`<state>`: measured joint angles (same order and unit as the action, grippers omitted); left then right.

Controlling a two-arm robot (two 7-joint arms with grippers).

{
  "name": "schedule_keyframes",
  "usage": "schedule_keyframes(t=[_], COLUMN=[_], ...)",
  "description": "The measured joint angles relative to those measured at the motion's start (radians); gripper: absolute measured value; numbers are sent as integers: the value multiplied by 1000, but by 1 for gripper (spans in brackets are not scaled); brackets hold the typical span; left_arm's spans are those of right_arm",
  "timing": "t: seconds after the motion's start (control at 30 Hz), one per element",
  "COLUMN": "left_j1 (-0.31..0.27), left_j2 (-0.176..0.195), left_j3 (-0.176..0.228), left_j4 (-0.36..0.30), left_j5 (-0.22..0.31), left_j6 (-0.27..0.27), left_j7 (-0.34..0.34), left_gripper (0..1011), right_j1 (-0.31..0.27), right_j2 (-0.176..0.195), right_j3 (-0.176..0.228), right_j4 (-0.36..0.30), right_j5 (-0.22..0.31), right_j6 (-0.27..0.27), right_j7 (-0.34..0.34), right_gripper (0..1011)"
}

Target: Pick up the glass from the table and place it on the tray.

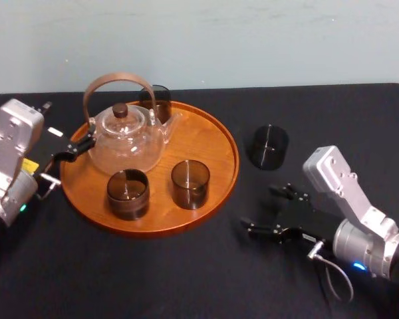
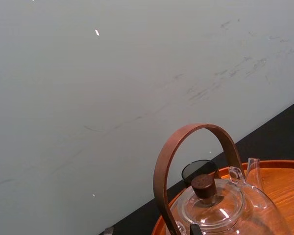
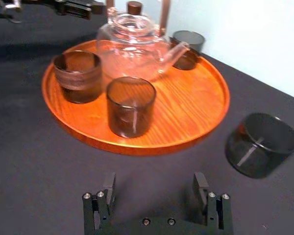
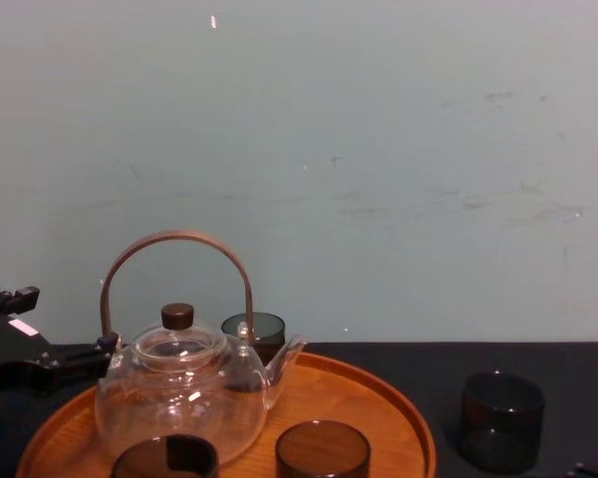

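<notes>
In the head view, our right end effector [image 1: 261, 210] is hovering, fingers apart, near the glass [image 1: 268, 146] on the desk [image 1: 186, 279], just right of the tray [image 1: 234, 156]. The left end effector [image 1: 80, 145] is idling by the tray, and it is open. In the right wrist view, the glass is sitting off the fingers' line, so we are judging this the reach step. The next move calls for centring on the glass and straddling it.

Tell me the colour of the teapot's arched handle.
The handle is reddish brown, like wood; the chest view shows it best.
</notes>
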<state>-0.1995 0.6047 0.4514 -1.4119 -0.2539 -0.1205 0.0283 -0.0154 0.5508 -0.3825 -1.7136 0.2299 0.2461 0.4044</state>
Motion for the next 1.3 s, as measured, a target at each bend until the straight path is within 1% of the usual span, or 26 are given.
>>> schedule_keyframes(t=[0.37,0.47,0.6,0.73,1.0,1.2,1.3], left_j1=[0,0,0,0,0,0,0], left_j2=[0,0,0,0,0,0,0], left_j3=[0,0,0,0,0,0,0], left_j4=[0,0,0,0,0,0,0], left_j5=[0,0,0,0,0,0,0], left_j6=[0,0,0,0,0,0,0], left_j7=[0,0,0,0,0,0,0], left_gripper=[1009,1010,1010,1010,1010,1010,1009], right_j1=[-23,-21,-13,5,46,72,91], right_j2=[5,3,0,-8,-25,-35,-40], right_j3=[64,87,102,121,138,140,133], right_j4=[0,12,27,62,137,170,186], right_j5=[2,2,2,1,-2,-4,-8], right_j6=[-10,-12,-13,-14,-19,-32,-40], right_j7=[-30,-39,-44,-48,-45,-34,-24], right_gripper=[1002,1003,1002,1002,1003,1002,1002])
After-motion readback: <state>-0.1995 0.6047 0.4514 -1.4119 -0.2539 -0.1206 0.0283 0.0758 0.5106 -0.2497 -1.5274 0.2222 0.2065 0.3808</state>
